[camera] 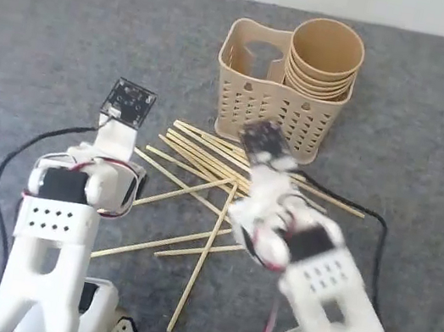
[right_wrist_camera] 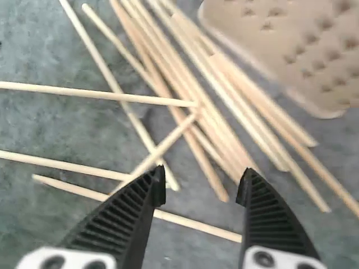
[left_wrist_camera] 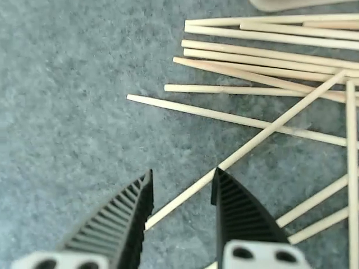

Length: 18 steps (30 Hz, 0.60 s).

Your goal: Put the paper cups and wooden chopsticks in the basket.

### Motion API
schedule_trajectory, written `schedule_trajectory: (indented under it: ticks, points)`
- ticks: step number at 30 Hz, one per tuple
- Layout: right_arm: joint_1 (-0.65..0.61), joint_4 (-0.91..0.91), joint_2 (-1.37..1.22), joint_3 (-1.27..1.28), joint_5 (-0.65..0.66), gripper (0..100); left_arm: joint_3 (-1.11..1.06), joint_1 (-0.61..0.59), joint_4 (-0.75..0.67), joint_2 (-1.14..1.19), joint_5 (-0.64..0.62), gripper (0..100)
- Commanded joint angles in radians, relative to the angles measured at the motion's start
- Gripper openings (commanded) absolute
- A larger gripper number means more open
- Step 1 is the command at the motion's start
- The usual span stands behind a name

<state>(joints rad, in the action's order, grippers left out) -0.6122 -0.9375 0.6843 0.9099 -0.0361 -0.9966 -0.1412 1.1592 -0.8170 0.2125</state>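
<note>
A stack of brown paper cups (camera: 325,57) stands in the right half of the beige perforated basket (camera: 260,104) at the back of the table. Several wooden chopsticks (camera: 206,156) lie scattered on the grey carpet in front of it. My left gripper (left_wrist_camera: 182,185) is open just above the carpet, with one long chopstick (left_wrist_camera: 263,135) running under its right finger. My right gripper (right_wrist_camera: 202,182) is open above the pile of chopsticks (right_wrist_camera: 190,95), close to the basket (right_wrist_camera: 291,50). Neither gripper holds anything.
The left half of the basket, with a handle cut-out (camera: 262,53), holds nothing I can see. Black cables (camera: 12,163) trail beside both arm bases. Bare grey carpet (camera: 74,28) spreads to the left and right of the basket.
</note>
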Motion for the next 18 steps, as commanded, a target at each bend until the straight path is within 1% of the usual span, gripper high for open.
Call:
schedule_trajectory:
  ticks: [1, 3, 7, 12, 15, 18]
  points:
    - [-0.050, 0.071, -0.203, -0.121, -0.072, 22.1, -0.039, -0.002, -0.086, -0.023, 0.009, 16]
    - [-0.061, 0.102, -0.283, -0.149, -0.100, 22.1, -0.064, 0.003, -0.106, -0.023, 0.009, 16]
    - [-0.064, 0.147, -0.400, -0.167, -0.140, 22.1, -0.094, 0.054, -0.115, -0.021, 0.008, 16]
    - [-0.064, 0.216, -0.496, -0.167, -0.149, 22.1, -0.111, 0.087, -0.163, -0.006, 0.005, 16]
    - [-0.065, 0.229, -0.518, -0.167, -0.149, 22.0, -0.101, 0.087, -0.199, 0.091, 0.003, 16]
    - [-0.064, 0.240, -0.532, -0.167, -0.149, 22.0, -0.041, 0.081, -0.239, 0.244, 0.005, 16]
